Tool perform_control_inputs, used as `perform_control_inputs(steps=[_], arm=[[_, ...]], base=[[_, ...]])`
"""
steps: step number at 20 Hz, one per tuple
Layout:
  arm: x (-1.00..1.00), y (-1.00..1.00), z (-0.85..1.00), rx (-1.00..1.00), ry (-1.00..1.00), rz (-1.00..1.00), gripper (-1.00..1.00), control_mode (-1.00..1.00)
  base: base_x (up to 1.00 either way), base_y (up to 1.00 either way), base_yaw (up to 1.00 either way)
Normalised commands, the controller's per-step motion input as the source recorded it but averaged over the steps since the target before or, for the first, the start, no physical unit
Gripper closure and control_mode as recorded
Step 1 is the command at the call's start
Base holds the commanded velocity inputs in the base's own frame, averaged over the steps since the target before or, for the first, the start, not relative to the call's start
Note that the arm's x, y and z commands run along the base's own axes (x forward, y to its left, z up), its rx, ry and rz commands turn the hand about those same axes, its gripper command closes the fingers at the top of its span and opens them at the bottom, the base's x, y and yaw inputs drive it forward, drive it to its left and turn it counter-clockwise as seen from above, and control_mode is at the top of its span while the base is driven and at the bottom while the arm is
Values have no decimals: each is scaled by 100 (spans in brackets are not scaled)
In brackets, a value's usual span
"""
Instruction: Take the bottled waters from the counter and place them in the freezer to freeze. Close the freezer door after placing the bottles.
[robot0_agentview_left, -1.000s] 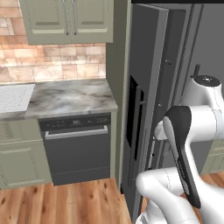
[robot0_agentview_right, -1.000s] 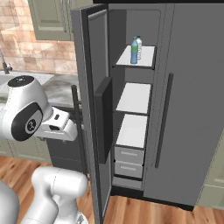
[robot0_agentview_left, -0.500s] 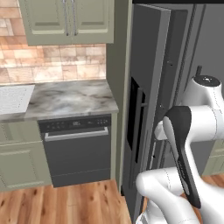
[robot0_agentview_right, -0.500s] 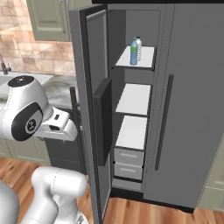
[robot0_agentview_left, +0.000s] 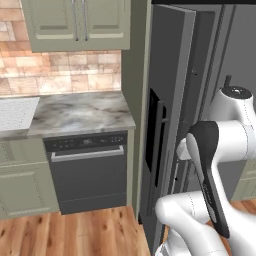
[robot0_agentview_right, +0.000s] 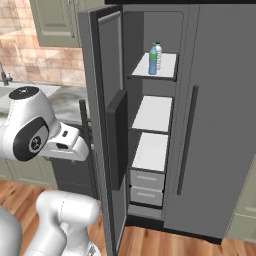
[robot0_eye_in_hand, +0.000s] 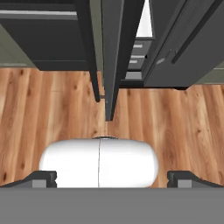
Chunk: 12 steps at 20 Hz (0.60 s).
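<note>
While spread, claw (robot0_eye_in_hand: 112, 178) floorward.

Even flat rendered light, soft shadows, slightly blurry, no glare

Ahead of me the tall narrow grey metal freezer door (robot0_agentview_right: 107, 125) stands swung open, edge-on toward me, between the tabletop side on its left and the dark freezer compartment (robot0_agentview_right: 152, 130) on its right. In that compartment, two small plastic bottles (robot0_agentview_right: 155, 58) stand side by side, touching or nearly so, on the top white shelf (robot0_agentview_right: 162, 67), with two more shelves and two drawers (robot0_agentview_right: 146, 187) below. The plain grey right-hand refrigerator door (robot0_agentview_right: 220, 115) sits right of the compartment. Left of the freezer door, the grey-beige marbled stone tabletop (robot0_agentview_left: 80, 112) lies over the black-fronted dishwasher (robot0_agentview_left: 87, 172). My end effector (robot0_eye_in_hand: 112, 178) points down at the wooden floor (robot0_eye_in_hand: 52, 113) before the door's lower edge.
</note>
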Motion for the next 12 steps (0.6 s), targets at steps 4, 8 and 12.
perform_control_inputs(steps=[4, 8, 12], arm=[[17, 0, 0, 0, 1, 0, -100, -100], [22, 6, 0, 0, 0, -2, -100, -100], [29, 9, 0, -4, 0, -8, -100, -100]], base=[[0, 0, 0], [0, 0, 0], [0, 0, 0]])
